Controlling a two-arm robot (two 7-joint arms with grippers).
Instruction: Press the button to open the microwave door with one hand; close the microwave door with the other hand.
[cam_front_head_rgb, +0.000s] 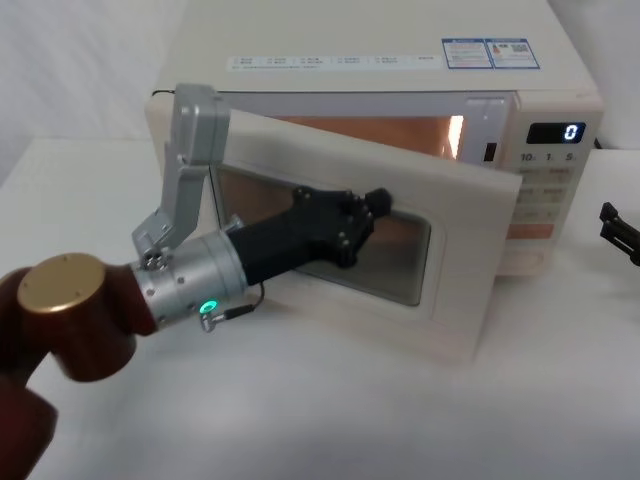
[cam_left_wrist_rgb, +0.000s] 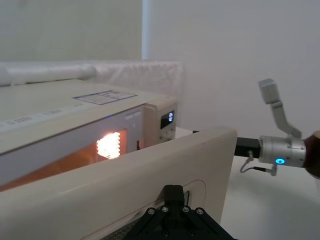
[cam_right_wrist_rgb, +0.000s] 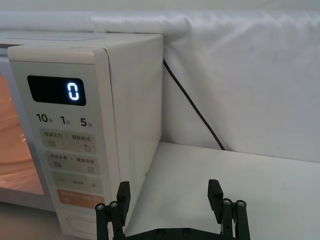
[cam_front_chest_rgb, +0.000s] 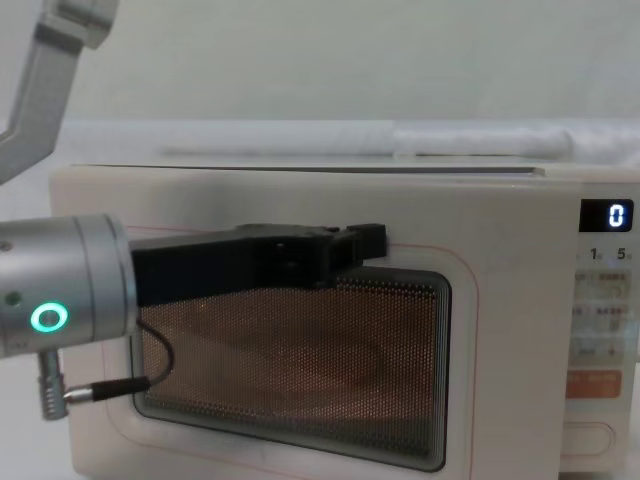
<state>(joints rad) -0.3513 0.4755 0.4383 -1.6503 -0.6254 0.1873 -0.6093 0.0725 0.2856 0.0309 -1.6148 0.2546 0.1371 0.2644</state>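
Observation:
The cream microwave (cam_front_head_rgb: 350, 45) stands with its interior lit and its display showing 0. The microwave door (cam_front_head_rgb: 470, 250) hangs partly open, swung out at an angle. My left gripper (cam_front_head_rgb: 382, 200) is shut, with its black fingers laid flat against the door's outer face at the window's upper edge; in the chest view the left gripper (cam_front_chest_rgb: 372, 238) rests on the door (cam_front_chest_rgb: 200, 200). The button (cam_right_wrist_rgb: 82, 224) sits at the bottom of the control panel, under the orange key. My right gripper (cam_right_wrist_rgb: 169, 192) is open and empty, a short way in front of the panel's right side.
A black power cord (cam_right_wrist_rgb: 195, 107) runs down the white backdrop behind the microwave's right side. The white tabletop (cam_front_head_rgb: 320, 420) stretches in front of the door. From the left wrist view the right arm's silver wrist (cam_left_wrist_rgb: 280, 152) shows beyond the door's edge (cam_left_wrist_rgb: 150, 175).

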